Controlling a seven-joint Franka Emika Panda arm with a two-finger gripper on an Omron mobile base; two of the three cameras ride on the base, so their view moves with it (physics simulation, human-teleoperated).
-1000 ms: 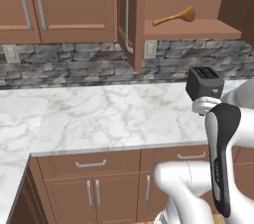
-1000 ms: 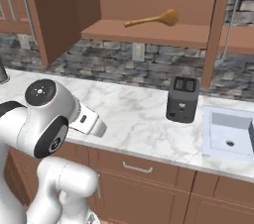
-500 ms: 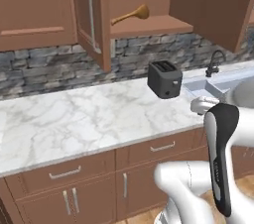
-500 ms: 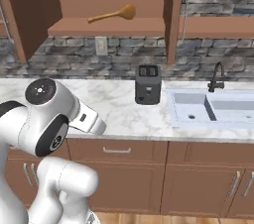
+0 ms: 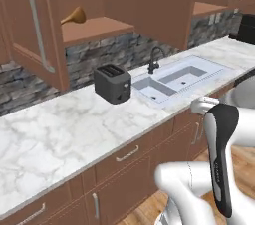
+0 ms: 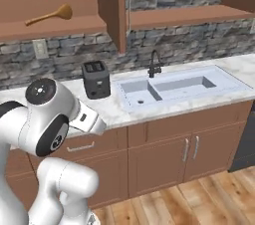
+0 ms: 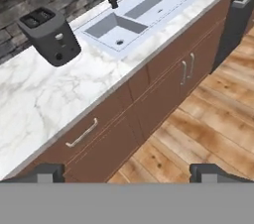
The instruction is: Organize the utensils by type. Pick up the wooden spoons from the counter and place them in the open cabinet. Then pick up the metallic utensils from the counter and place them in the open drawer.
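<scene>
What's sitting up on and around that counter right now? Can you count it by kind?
Wooden spoon on the open cabinet shelf: 1
Toaster: 1
Sink, two basins: 1
Faucet: 1
Total: 4

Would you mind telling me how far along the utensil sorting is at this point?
Done: one large wooden spoon lies on the shelf of the open cabinet. In hand: nothing; the gripper is open and empty, pointing at the counter edge near the toaster and sink. Left: the small wooden spoon and the metallic utensils, none on the counter stretch seen here.
</scene>
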